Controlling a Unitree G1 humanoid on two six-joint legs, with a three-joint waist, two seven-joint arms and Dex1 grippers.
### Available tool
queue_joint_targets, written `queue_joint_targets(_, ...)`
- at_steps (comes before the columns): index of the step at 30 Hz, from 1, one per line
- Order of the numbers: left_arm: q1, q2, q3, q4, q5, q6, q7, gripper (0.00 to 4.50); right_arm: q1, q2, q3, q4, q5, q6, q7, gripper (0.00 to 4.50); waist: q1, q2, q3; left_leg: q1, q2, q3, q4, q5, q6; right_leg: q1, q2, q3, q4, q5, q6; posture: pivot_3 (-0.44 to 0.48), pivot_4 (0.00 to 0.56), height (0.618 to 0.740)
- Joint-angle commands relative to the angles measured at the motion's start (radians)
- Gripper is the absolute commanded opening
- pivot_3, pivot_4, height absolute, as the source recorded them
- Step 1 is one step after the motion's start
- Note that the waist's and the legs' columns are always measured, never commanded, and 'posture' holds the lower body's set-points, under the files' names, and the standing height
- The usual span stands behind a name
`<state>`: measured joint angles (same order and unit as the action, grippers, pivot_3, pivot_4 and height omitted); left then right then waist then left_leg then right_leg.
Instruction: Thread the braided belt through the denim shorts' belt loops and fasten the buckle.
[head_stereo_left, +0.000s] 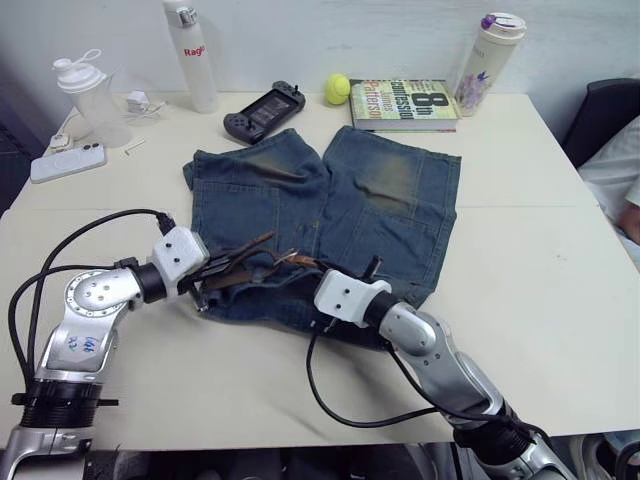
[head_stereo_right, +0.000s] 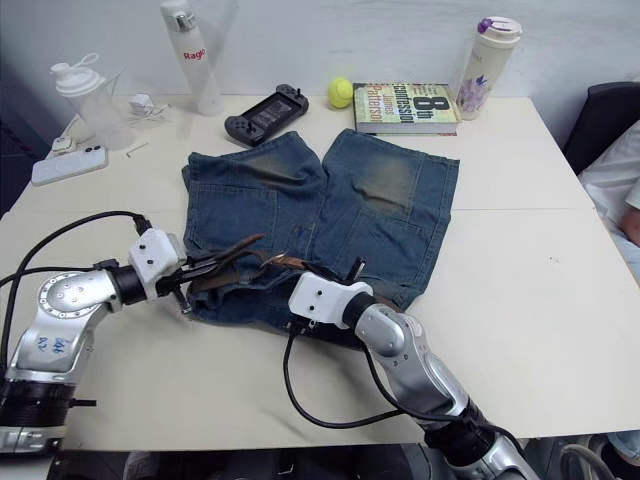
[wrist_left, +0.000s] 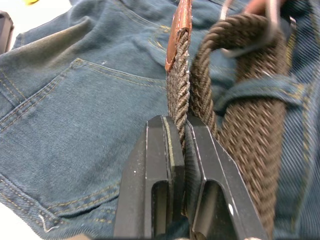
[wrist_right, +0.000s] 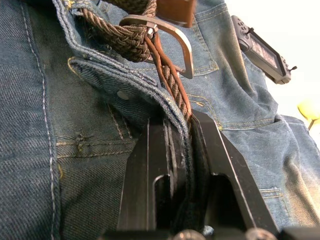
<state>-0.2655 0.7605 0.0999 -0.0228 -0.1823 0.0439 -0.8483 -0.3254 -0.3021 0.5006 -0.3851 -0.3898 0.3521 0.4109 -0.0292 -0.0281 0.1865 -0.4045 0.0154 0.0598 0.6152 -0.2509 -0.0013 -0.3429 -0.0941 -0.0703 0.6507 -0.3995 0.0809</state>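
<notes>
The denim shorts (head_stereo_left: 390, 200) lie flat on the table with the waistband toward me. The braided belt (head_stereo_left: 250, 262) lies bunched along that waistband. My left gripper (head_stereo_left: 215, 272) is shut on the strap just below its brown leather tip (wrist_left: 177, 30). Beside it, a stretch of belt passes under one of the belt loops (wrist_left: 250, 89). My right gripper (head_stereo_left: 312, 272) is shut on the belt where it crosses the waistband's folded edge, a short way from the silver buckle (wrist_right: 172, 35). The two grippers are close together over the waistband's left half.
Along the far edge of the table (head_stereo_left: 520, 290) are a white bottle (head_stereo_left: 190, 55), a game controller (head_stereo_left: 262, 110), a yellow ball (head_stereo_left: 337, 88), a book (head_stereo_left: 405, 103) and a tumbler (head_stereo_left: 488, 62). A shaker bottle (head_stereo_left: 90, 95) and phone (head_stereo_left: 68, 160) lie far left. A person's sleeve (head_stereo_left: 620, 180) shows at right.
</notes>
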Motion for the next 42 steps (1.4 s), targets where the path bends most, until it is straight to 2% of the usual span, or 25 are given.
queue_joint_targets(1,0.021,0.036,0.01,0.005,-0.002,-0.047,-0.053,0.0,-0.035,0.014,-0.018,-0.017,-0.008,-0.014,0.007,0.06,0.0,0.0,0.0,0.0,0.0,0.0,0.0,0.0,0.0,0.0,0.0,0.0,0.0,0.0,0.0,0.0,0.15,0.74)
queue_joint_targets(11,-0.008,0.07,-0.012,0.055,0.024,-0.122,-0.113,0.0,-0.156,-0.049,0.022,0.091,-0.035,-0.128,0.125,0.06,-0.001,0.0,0.0,0.0,0.0,0.0,0.001,0.0,0.0,-0.001,0.0,0.0,0.003,0.0,0.0,0.0,0.15,0.74)
queue_joint_targets(18,-0.064,0.134,-0.032,0.113,0.066,-0.188,-0.183,0.0,-0.182,-0.028,0.015,0.125,-0.04,-0.152,0.151,0.06,-0.002,0.0,0.0,0.0,0.0,0.0,0.004,0.0,0.001,-0.001,0.0,-0.001,0.005,0.0,0.0,0.0,0.15,0.74)
queue_joint_targets(24,-0.236,0.191,-0.104,0.238,0.168,-0.308,-0.222,0.0,-0.198,-0.024,0.013,0.137,-0.048,-0.173,0.166,0.06,0.001,0.0,0.0,0.0,0.0,0.0,0.006,0.0,0.001,-0.001,0.0,-0.002,0.006,0.0,0.0,0.0,0.15,0.74)
queue_joint_targets(26,-0.331,0.189,-0.134,0.296,0.219,-0.351,-0.206,0.0,-0.203,-0.03,0.018,0.138,-0.054,-0.183,0.175,0.06,0.002,0.0,0.0,0.0,0.0,0.0,0.007,0.0,0.001,-0.001,0.0,-0.002,0.007,0.0,0.0,0.0,0.15,0.74)
queue_joint_targets(29,-0.393,0.183,-0.16,0.333,0.251,-0.404,-0.203,0.0,-0.205,-0.032,0.019,0.139,-0.06,-0.195,0.183,0.06,-0.001,0.0,0.0,-0.001,0.0,0.0,0.008,-0.001,0.001,-0.002,0.0,-0.004,0.008,0.0,0.0,0.0,0.15,0.74)
queue_joint_targets(42,-0.419,0.231,-0.192,0.348,0.262,-0.524,-0.28,0.0,-0.211,-0.019,0.004,0.144,-0.068,-0.188,0.189,0.06,0.0,0.0,0.0,-0.001,0.001,0.0,0.01,-0.001,0.002,-0.002,0.0,-0.006,0.009,0.0,0.0,0.0,0.15,0.74)
